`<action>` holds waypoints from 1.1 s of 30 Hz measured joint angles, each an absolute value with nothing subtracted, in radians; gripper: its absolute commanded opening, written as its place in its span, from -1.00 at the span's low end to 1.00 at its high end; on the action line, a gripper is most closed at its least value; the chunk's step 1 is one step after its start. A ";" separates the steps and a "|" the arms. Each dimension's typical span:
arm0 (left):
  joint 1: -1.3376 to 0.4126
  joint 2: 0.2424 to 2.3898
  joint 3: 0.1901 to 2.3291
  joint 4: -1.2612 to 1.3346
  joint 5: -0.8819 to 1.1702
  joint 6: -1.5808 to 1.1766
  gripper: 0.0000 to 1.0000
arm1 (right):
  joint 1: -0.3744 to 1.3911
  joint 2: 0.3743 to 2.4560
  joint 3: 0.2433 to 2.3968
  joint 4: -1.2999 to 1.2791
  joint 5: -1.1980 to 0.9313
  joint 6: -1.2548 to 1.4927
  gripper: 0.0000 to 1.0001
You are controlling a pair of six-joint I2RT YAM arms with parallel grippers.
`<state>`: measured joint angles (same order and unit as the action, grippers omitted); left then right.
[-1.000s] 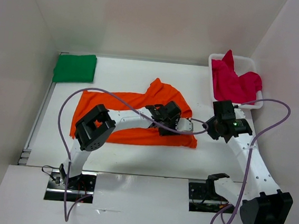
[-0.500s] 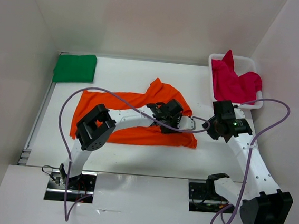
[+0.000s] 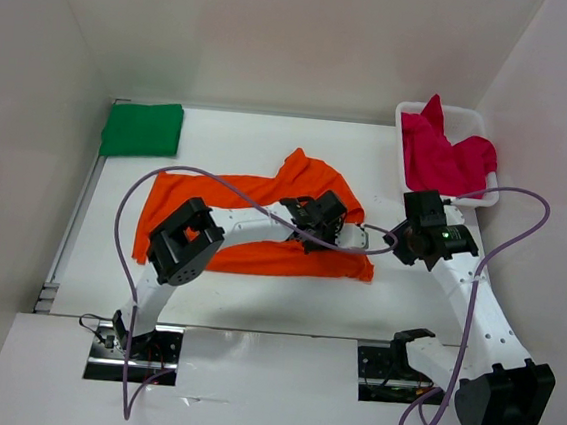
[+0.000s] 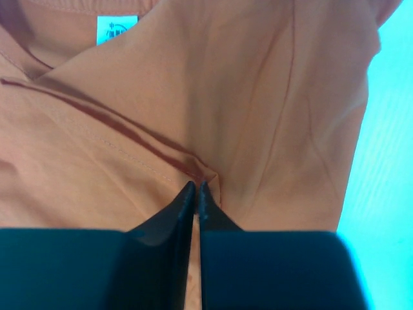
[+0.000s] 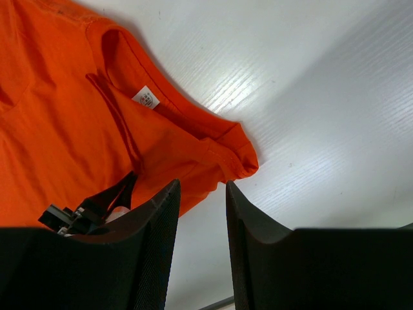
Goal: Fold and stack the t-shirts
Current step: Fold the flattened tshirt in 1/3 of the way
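Note:
The orange t-shirt lies spread and rumpled in the middle of the table. My left gripper is down on its right part. In the left wrist view the jaws are shut, pinching a small ridge of the orange cloth at their tips. My right gripper is open and empty, just right of the shirt. In the right wrist view it hangs over bare table beside the collar edge. The green t-shirt lies folded at the back left. The magenta-red t-shirt is bunched in the basket.
The white mesh basket stands at the back right by the wall. White walls close in the table on three sides. A white size label shows inside the orange collar. Purple cables loop over both arms.
The left arm's elbow has edged slightly to the right. The gripper stays on the orange shirt. The right arm has not moved.

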<state>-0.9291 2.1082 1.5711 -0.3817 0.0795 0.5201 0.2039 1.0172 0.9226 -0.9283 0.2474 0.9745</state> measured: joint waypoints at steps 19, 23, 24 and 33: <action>-0.698 2.114 1.602 -0.408 0.130 0.388 -0.88 | 0.204 1.017 0.923 -0.928 0.247 0.971 -0.20; -0.682 2.114 1.603 -0.420 0.136 0.361 -0.39 | 0.204 1.017 0.923 -0.928 0.246 0.968 -0.20; -0.678 2.114 1.603 -0.420 0.134 0.353 -0.29 | 0.204 1.017 0.923 -0.928 0.246 0.968 -0.20; -0.614 2.107 1.603 -0.427 0.054 0.281 0.61 | 0.205 1.060 0.923 -0.923 0.222 0.947 0.33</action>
